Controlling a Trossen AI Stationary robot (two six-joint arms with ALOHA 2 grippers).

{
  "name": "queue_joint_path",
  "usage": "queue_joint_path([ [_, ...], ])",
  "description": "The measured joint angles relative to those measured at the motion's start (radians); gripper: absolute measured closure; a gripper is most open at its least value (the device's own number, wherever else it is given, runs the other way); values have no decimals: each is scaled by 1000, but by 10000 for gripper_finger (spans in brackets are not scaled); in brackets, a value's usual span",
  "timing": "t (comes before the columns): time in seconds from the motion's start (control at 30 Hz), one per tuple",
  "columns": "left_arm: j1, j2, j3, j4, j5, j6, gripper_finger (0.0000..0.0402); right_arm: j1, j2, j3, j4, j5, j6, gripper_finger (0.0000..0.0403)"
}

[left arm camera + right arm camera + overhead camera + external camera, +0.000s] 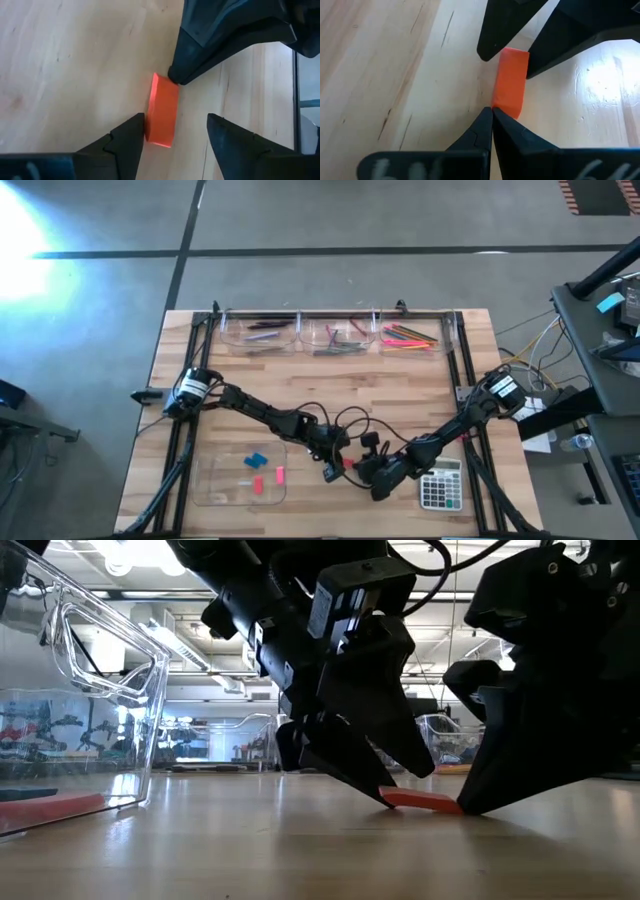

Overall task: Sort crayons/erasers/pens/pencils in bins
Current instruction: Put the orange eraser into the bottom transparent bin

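One orange-red eraser (162, 111) is lying flat on the tabletop (330, 370) at its near middle, between the shallow tray (215, 485) and the grey calculator (441, 485), and both arms are crowding over it. The left gripper (175, 131) is straddling it with jaws spread and released, one finger just touching a long side and the other standing clear of the opposite side, so the block's long axis is running straight out from between those jaws toward the right gripper (492, 116). That right gripper is clenched on nothing, its joined tip pressing against one short end of the eraser (apparently steadying or nudging it). The left arm is judged the better placed to take the block, since a simple closing across the narrow width should do, and the tray lies on its side.

Four small erasers are already sitting in the tray: two blue (257, 459) and two pink-red. Three clear tubs are standing in a row along the far edge, the left tub (258, 332) holding dark pens, the middle tub (338, 335) a mixed handful of sticks, and the right tub (410, 333) bright pencils (too small to count)
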Motion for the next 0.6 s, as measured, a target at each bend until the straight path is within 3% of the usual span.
queue_joint_path([
  [0.2, 0, 0, -15, 9, 0, 40, 246, -1, 1, 3, -4, 1, 1, 394],
  [0.6, -3, -2, -53, 49, -7, 122, 393, -6, 2, 7, -5, 3, 1, 394],
])
